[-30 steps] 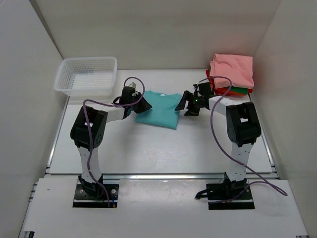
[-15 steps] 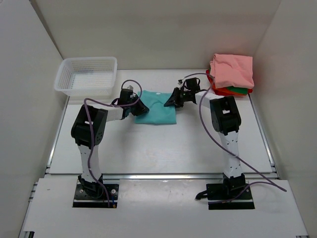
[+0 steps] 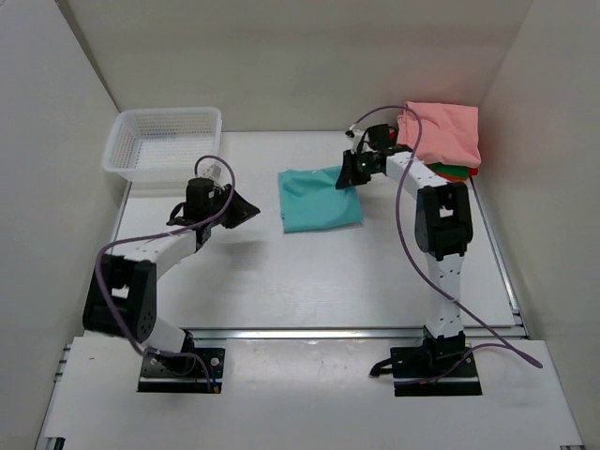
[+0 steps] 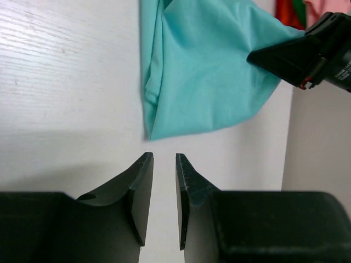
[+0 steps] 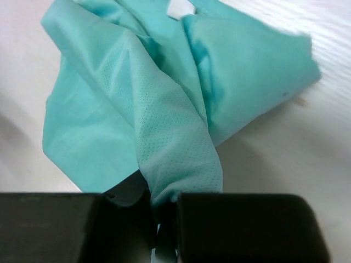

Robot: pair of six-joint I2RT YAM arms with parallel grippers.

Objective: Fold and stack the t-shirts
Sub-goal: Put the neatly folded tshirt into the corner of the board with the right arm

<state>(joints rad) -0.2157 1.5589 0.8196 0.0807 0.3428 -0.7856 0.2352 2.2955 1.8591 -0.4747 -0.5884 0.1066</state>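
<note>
Teal cloth t-shirt (image 3: 319, 200), partly folded and wrinkled, lies on the white table (image 3: 281, 272) towards its far edge, right of centre. The right gripper (image 3: 351, 175) has its jaws pressed together on the far right corner of the teal cloth t-shirt, with a ridge of fabric running into them. The left gripper (image 4: 164, 164) has its jaws narrowly parted with nothing between them, and sits near the garment's left edge without contact. A salmon pink folded t-shirt (image 3: 441, 133) tops a stack in the far right corner, with green and red-orange t-shirts (image 3: 450, 172) beneath. A white plastic mesh basket (image 3: 161, 169) occupies the far left corner.
</note>
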